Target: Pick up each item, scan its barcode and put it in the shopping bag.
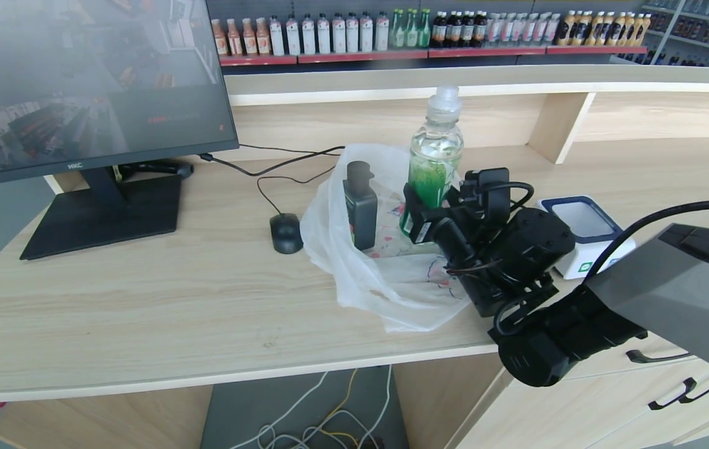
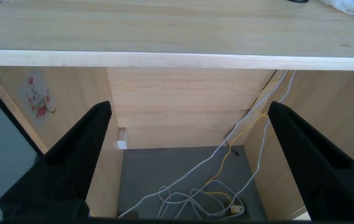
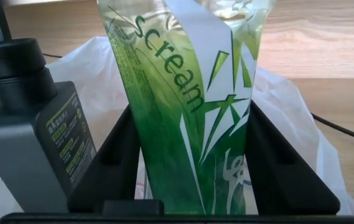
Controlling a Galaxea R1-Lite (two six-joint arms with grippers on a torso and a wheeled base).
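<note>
While right pincer (image 1: pixel 430 202) clamps green bottle (image 1: pixel 434 149), upright, at shopping bag (image 1: pixel 329 240)

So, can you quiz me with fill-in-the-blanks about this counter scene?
The right gripper is shut on the clear plastic bottle with a ____ label.
The dark grey bottle with a black cap stands ____ the white plastic bag.
The black computer mouse lies to the bag's ____.
The left gripper is ____.
Missing: green, inside, left, open.
</note>
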